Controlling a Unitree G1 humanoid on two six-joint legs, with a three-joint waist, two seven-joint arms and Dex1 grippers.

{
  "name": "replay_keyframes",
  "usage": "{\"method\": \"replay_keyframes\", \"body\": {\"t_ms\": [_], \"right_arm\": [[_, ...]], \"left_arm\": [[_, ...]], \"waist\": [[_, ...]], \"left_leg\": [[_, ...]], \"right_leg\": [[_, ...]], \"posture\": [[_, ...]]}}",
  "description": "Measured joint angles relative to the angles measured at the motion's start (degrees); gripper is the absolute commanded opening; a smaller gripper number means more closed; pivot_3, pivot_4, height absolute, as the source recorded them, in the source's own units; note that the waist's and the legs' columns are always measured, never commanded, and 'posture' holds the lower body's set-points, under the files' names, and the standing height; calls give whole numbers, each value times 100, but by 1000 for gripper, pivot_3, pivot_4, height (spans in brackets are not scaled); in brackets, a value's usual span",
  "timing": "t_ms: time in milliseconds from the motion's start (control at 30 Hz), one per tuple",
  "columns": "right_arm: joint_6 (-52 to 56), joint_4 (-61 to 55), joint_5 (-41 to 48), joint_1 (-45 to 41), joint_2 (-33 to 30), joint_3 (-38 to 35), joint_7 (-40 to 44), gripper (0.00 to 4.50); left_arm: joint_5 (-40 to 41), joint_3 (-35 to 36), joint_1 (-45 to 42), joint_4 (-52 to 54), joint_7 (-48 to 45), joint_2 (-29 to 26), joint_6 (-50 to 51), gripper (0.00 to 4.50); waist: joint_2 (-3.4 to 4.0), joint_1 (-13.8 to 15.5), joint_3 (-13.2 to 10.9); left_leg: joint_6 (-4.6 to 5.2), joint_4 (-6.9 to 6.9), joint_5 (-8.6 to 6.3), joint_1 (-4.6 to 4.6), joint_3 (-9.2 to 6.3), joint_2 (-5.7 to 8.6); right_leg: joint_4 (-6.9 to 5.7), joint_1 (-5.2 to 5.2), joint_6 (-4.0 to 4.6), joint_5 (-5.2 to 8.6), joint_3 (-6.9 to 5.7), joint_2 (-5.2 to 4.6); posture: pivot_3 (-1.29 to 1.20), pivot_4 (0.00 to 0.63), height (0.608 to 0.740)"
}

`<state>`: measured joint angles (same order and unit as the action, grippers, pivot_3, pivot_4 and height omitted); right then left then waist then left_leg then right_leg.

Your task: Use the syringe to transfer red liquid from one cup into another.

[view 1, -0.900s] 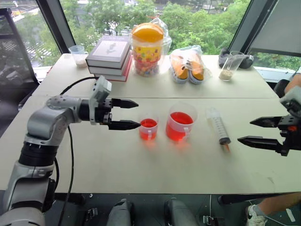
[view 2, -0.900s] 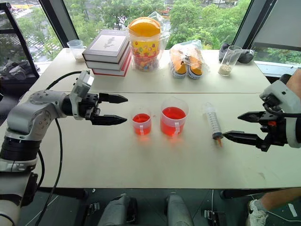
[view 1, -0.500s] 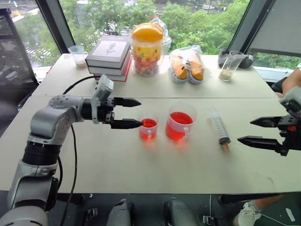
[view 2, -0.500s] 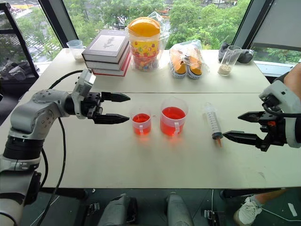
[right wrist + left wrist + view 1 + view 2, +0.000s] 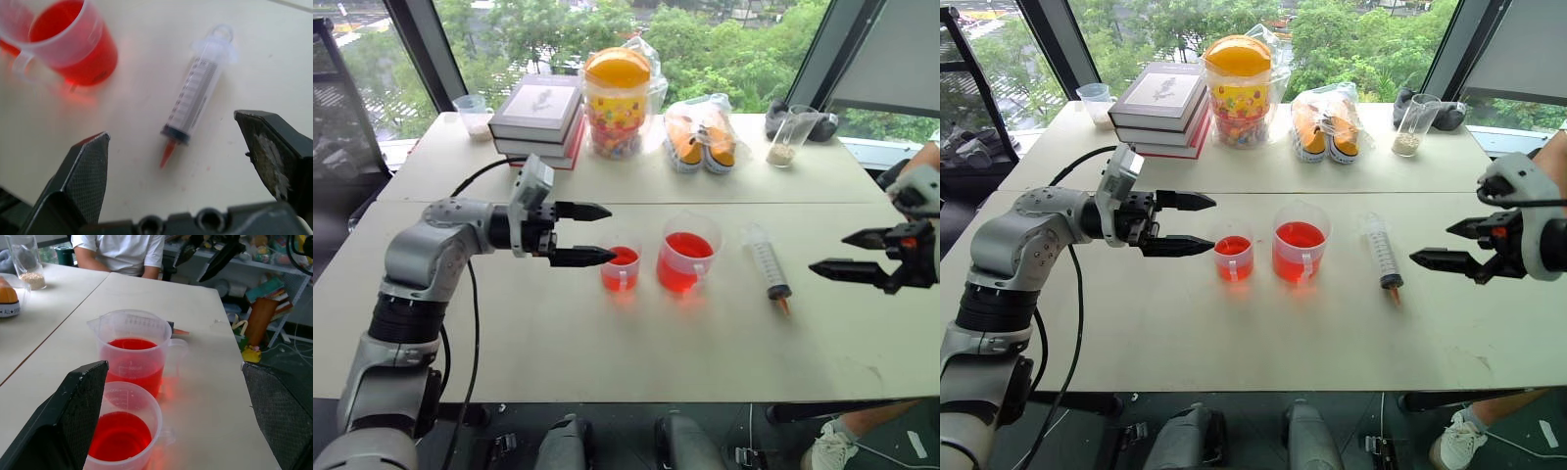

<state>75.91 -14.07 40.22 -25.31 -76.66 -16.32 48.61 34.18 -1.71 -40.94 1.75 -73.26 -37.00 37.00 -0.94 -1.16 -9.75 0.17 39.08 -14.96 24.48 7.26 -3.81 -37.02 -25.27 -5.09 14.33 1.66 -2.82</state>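
Shifted slightly sideways since a moment ago, the right gripper [image 5: 1435, 245] hovers beside the syringe [image 5: 1380, 251], fingers wide, empty; left gripper [image 5: 1197, 223], likewise wide and empty, has edged toward the smaller cup [image 5: 1233, 258]. Pickup not begun.

The bench [image 5: 607, 343] is seen as a smooth, matt, pale cream surface. The syringe [image 5: 195, 93] is made of clear glossy plastic with printed markings, a dark seal and an orange-red plastic tip. The larger cup [image 5: 688, 253] and the smaller cup [image 5: 621, 266] are formed of translucent, slightly frosted plastic, and the red liquid [image 5: 131, 344] in them is glossy. The fingers [image 5: 88, 171] of the right gripper [image 5: 1449, 246] are faced with finely textured matt black pads; the same rough black finish is shown on those of the left gripper [image 5: 589, 233]. The left arm's shell [image 5: 431, 259] is finished in smooth grey satin.
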Motion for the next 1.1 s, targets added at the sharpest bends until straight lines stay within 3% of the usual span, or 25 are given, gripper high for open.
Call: {"method": "replay_keyframes", "body": {"t_ms": [100, 200, 367, 667, 900, 1000, 1100], "right_arm": [[242, 734, -224, -1050, 347, 909, -175, 4477], [497, 1891, -609, -2220, 1122, 1852, -326, 4477], [446, 3709, -1438, -3378, 1984, 3067, -406, 4477], [-508, 5786, -2727, -3959, 2855, 4087, -65, 4477], [-987, 6643, -3330, -4253, 3321, 4228, 269, 4477], [-1256, 7050, -3591, -4398, 3511, 4216, 312, 3688], [-1460, 7277, -3852, -4453, 3570, 4220, 431, 2113]], "left_arm": [[-52, -76, -26, -97, -18, 59, -56, 4500], [-111, -166, -77, -222, -24, 208, -195, 4500], [-130, -204, -144, -242, 34, 349, -314, 4500], [-126, -192, 164, 8, 362, 408, -366, 4500], [-85, -165, 335, 325, 580, 397, -333, 4500], [-70, -161, 419, 393, 641, 397, -298, 4500], [-67, -159, 445, 399, 698, 397, -259, 4500]], "waist": [[0, 4, 0], [-1, -28, 0], [3, 14, 1], [4, 35, 1], [6, 1, 2], [5, -10, 3], [5, -3, 3]], "left_leg": [[0, -4, 0, 4, 3, 1], [0, 0, 0, 2, 13, 1], [2, -4, 0, 23, 28, 2], [3, 8, 0, 95, 26, 3], [-1, 8, 3, 88, 25, 2], [-5, 10, 5, 82, 25, 2], [-7, 11, 7, 82, 24, 2]], "right_leg": [[1, -5, 1, 0, 3, 0], [-2, -7, 2, -2, 15, 2], [-7, -24, -1, -3, 15, 7], [-18, -92, -29, -18, 9, 9], [-25, -89, -30, -19, 9, 13], [-25, -82, -29, -20, 9, 13], [-26, -80, -29, -20, 9, 13]], "posture": [[0, 150, 740], [0, 150, 740], [0, 150, 740], [0, 150, 740], [0, 150, 740], [0, 150, 740], [0, 150, 740]]}}
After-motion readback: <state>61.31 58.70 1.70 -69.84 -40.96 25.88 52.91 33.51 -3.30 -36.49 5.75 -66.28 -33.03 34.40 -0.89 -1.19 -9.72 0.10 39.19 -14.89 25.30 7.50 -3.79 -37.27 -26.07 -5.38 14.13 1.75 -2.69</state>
